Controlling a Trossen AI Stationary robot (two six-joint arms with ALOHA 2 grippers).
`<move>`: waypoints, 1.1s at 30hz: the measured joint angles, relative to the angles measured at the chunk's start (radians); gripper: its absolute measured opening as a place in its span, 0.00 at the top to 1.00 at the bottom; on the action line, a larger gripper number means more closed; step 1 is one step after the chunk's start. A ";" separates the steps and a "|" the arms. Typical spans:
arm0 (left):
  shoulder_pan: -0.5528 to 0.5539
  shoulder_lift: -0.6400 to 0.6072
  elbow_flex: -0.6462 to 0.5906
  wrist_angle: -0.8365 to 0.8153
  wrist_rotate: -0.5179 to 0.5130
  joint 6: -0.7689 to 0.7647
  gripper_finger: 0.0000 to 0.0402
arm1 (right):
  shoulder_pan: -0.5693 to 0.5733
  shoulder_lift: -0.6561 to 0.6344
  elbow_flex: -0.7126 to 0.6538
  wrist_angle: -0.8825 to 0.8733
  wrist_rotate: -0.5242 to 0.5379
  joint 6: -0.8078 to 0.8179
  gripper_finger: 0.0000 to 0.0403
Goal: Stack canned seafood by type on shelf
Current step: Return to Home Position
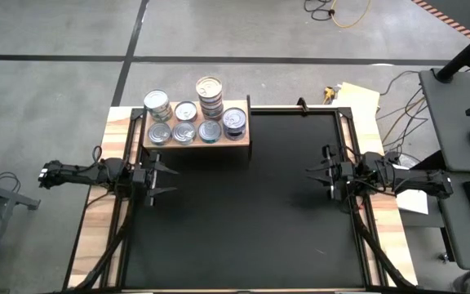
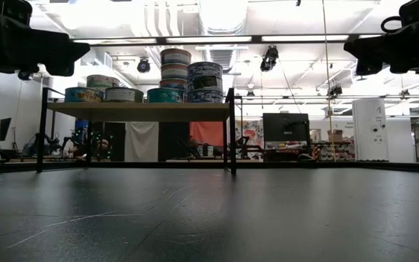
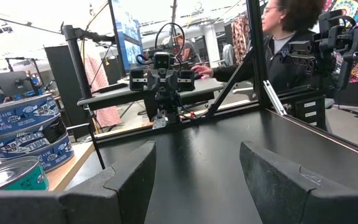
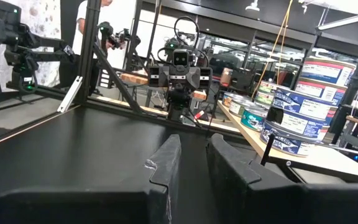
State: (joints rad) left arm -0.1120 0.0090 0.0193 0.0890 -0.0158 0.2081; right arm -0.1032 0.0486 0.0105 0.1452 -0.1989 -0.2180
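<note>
Both arms sit low at opposite side edges of the black table (image 1: 251, 229), facing each other across its middle. This looks like the parked pose rather than a reach. The left gripper (image 3: 197, 155) is spread wide with nothing between its fingers, and it sits near the front corner of the shelf (image 1: 198, 148) without touching it. The right gripper (image 4: 193, 146) is well apart from the shelf. Its fingers are drawn in to a narrow gap, and it is also empty. The canned seafood (image 1: 210, 131) is all on the shelf top at the table's far left corner, and no tin lies loose on the table. The grouping reads as by type. A tall column (image 2: 175, 69) with a gold top stands in the back row, and a blue-white labelled stack (image 2: 205, 81) stands just beside it. Teal-labelled tins (image 2: 124, 94) run along the front edge in a single layer. Low tins along most of the front probably keep gripper access clear and reduce the tipping risk. My judgement is that the sorting is essentially complete. I cannot tell every label from these views. A person (image 3: 281, 37) stands beyond the table, away from the arms.
</note>
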 joint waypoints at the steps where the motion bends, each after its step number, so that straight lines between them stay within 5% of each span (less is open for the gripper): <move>1: 0.000 0.000 0.000 0.000 0.000 0.000 0.46 | 0.000 0.000 0.000 0.000 0.000 -0.001 0.83; 19: 0.000 0.000 0.000 0.000 0.000 0.000 0.46 | 0.000 0.000 0.000 0.000 0.000 0.000 0.75; 33: 0.000 0.000 0.000 0.000 0.000 0.000 0.46 | 0.000 0.000 0.000 0.000 0.000 0.001 0.82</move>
State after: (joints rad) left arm -0.1120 0.0090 0.0193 0.0891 -0.0158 0.2081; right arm -0.1032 0.0486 0.0101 0.1452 -0.1989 -0.2174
